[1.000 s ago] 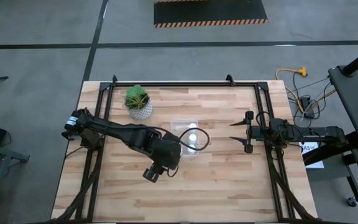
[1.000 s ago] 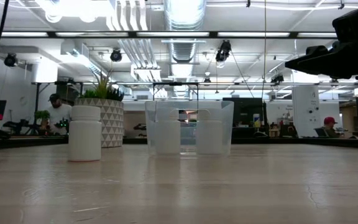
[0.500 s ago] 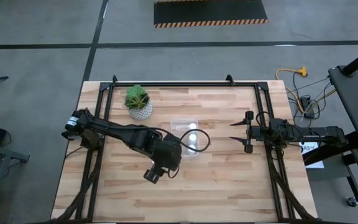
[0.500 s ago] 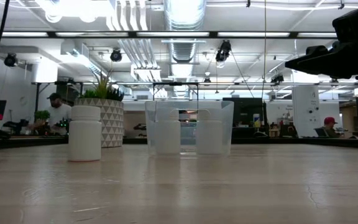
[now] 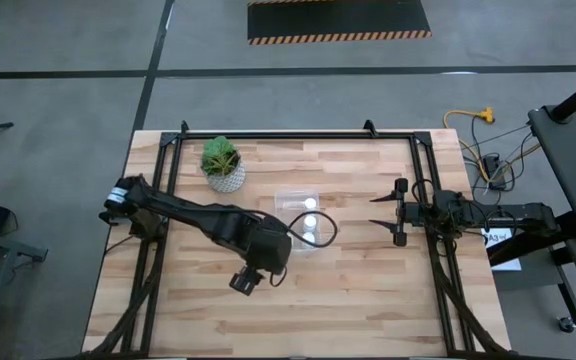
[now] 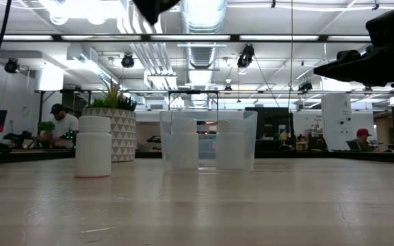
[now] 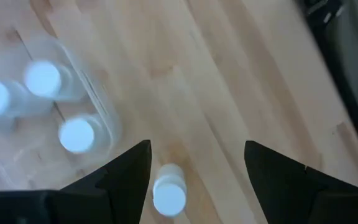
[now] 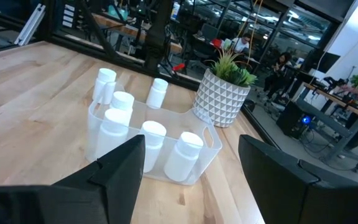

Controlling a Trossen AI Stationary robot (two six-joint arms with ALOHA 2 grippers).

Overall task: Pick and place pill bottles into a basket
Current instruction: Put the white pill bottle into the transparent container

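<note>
Hovering over the middle of the wooden table (image 5: 368, 290), the left gripper (image 7: 194, 168) has its two dark fingers spread apart with nothing between them; one white pill bottle (image 7: 168, 193) stands on the wood below, just outside the clear basket (image 7: 98, 99). The basket (image 5: 303, 218) sits near the table's centre, next to the left arm's wrist. From the right wrist view, four capped bottles (image 8: 153, 144) stand inside the basket (image 8: 207, 146), and two more bottles (image 8: 158, 92) stand on the table just beyond it. A potted plant (image 5: 222, 163) in a white patterned pot stands toward the table's far left. In the low view, a bottle (image 6: 94, 145) stands apart to the left of the basket (image 6: 208, 139). The right gripper (image 5: 380, 211) waits over the right side of the table, fingers apart, empty.
</note>
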